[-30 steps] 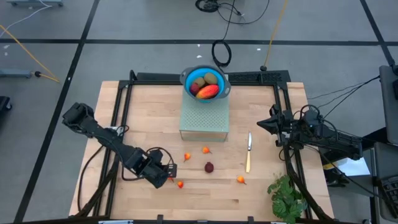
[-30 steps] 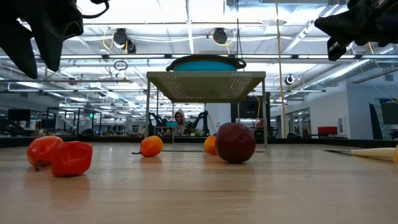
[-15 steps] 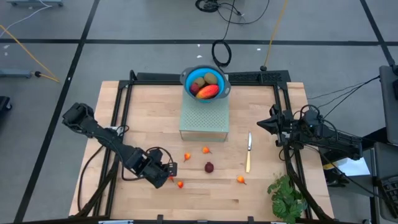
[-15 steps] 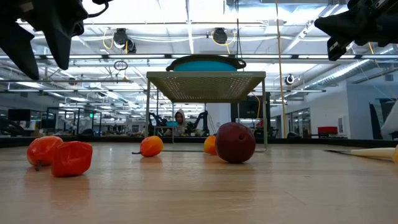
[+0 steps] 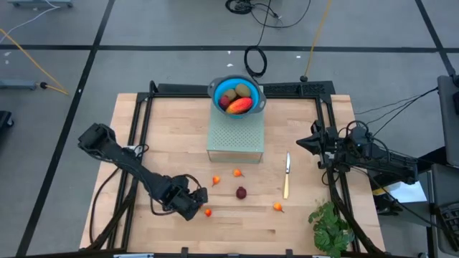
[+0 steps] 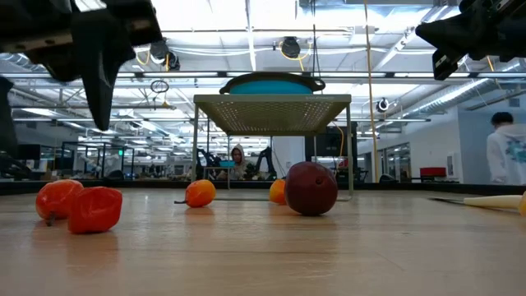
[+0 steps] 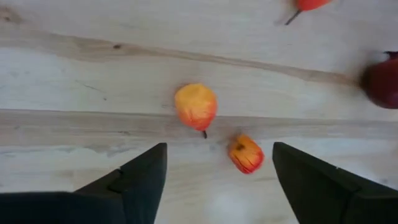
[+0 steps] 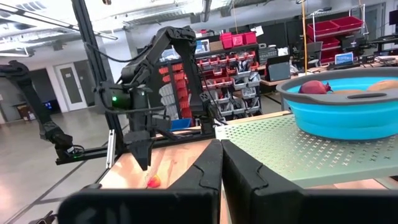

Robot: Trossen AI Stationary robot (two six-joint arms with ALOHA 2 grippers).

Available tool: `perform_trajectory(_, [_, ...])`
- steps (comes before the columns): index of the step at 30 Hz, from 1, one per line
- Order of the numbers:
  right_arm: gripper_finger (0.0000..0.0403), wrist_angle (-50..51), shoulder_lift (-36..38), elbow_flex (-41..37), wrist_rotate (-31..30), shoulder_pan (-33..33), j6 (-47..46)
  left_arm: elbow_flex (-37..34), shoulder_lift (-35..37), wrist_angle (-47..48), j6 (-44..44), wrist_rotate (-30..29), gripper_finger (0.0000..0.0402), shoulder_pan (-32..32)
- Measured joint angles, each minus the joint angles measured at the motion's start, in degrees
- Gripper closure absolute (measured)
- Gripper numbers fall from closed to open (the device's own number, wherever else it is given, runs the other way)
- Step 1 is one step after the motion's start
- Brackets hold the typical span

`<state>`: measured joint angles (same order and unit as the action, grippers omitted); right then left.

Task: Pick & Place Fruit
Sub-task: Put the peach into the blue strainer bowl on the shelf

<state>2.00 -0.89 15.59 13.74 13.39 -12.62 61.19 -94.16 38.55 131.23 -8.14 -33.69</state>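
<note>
My left gripper [image 5: 193,204] hangs open above the table's near left part, fingers pointing down. Below and between its fingers [image 7: 219,149] two tiny orange-red fruits lie on the wood, one rounder [image 7: 196,106] and one ribbed [image 7: 245,154]; it touches neither. A dark-red ball [image 5: 241,192] and more tiny orange fruits [image 5: 237,173] lie mid-table. A blue bowl [image 5: 217,87] on a pale perforated stand [image 5: 235,136] holds the mango [image 5: 239,105], two kiwis and a dark-red ball. My right gripper [image 5: 301,142] waits shut, raised at the right side.
A slim knife [image 5: 287,174] lies right of the dark-red ball, and a green leafy bunch [image 5: 330,226] sits at the near right corner. A black frame [image 5: 143,122] runs along the table's sides. Bare wood lies near the front edge. A person [image 6: 508,148] stands in the room behind.
My left gripper has opened wide and come down a little, over the two tiny fruits. The fruits have stayed where they were.
</note>
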Motion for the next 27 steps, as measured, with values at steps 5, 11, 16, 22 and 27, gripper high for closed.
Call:
perform_trajectory(5, [0.0403,0.00,0.02,0.00,-0.02,0.00,0.02,0.00,-2.20,-1.97,1.49,0.56,0.0083,0.21])
perform_trajectory(11, [0.0403,0.00,0.00,0.00,-0.07,0.00,0.02,0.00,-4.30,-2.56,1.33,1.02,0.0074,1.20])
perform_trajectory(16, [0.0403,0.00,0.00,0.00,-0.09,0.01,-0.10,0.00,-6.86,-3.17,1.58,4.89,0.0083,2.28])
perform_trajectory(22, [0.0403,0.00,0.00,0.00,-0.13,0.02,-0.13,0.00,-8.05,-3.09,1.54,6.43,0.0111,3.71])
perform_trajectory(27, [0.0403,-0.02,0.00,0.00,-0.13,0.00,-0.13,0.02,-8.01,-1.32,0.91,6.40,0.0147,4.85])
